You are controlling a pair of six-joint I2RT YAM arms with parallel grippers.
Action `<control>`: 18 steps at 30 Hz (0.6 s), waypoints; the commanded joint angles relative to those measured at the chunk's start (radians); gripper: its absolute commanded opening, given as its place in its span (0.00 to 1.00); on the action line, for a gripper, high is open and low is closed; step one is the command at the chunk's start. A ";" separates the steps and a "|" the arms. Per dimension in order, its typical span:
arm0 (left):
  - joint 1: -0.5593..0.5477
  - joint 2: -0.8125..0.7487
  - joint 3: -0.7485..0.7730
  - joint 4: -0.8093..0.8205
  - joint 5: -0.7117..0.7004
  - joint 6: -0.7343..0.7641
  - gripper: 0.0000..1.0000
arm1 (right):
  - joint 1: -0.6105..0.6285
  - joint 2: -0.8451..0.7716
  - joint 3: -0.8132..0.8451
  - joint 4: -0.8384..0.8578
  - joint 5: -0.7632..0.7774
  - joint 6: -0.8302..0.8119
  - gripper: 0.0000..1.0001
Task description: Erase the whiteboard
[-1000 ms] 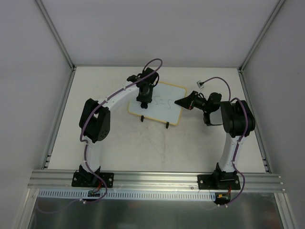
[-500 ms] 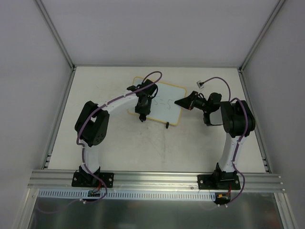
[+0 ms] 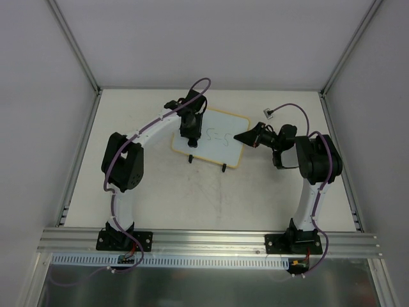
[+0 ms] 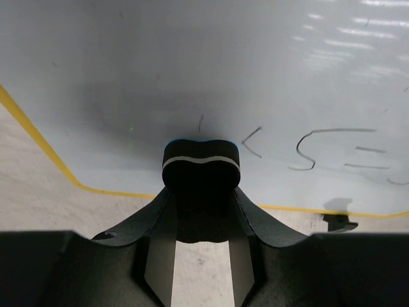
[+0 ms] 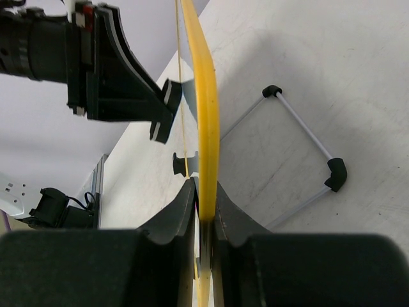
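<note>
Now left tool (image 4: pixel 201 204) clenched on eraser (image 4: pixel 200 161), pressed to whiteboard (image 4: pixel 268 70); right tool (image 5: pixel 204 214) clamping its yellow edge

The left pincer (image 3: pixel 191 138) has slid back up the whiteboard (image 3: pixel 223 126) from its lower edge.

whiteboard (image 3: pixel 220 136): mid-worktop (image 3: pixel 192 198), toward the rear
left claw (image 3: pixel 191 142): eraser (image 4: pixel 200 167) against board's left part
right claw (image 3: pixel 239 137): on board's right edge

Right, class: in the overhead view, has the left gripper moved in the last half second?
Yes. The left gripper, holding the eraser, slid up the whiteboard, farther from the near rail.
</note>
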 commanded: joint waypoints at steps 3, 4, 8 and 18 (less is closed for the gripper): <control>0.045 0.023 0.098 0.077 -0.004 0.034 0.00 | 0.027 -0.017 -0.022 0.172 -0.011 -0.115 0.00; 0.050 0.028 0.116 0.074 -0.009 0.041 0.00 | 0.029 -0.017 -0.022 0.172 -0.011 -0.118 0.00; 0.064 0.043 0.139 0.074 -0.021 0.049 0.00 | 0.030 -0.018 -0.023 0.173 -0.011 -0.118 0.00; 0.047 0.052 0.102 0.077 0.032 0.034 0.00 | 0.029 -0.018 -0.022 0.172 -0.010 -0.117 0.00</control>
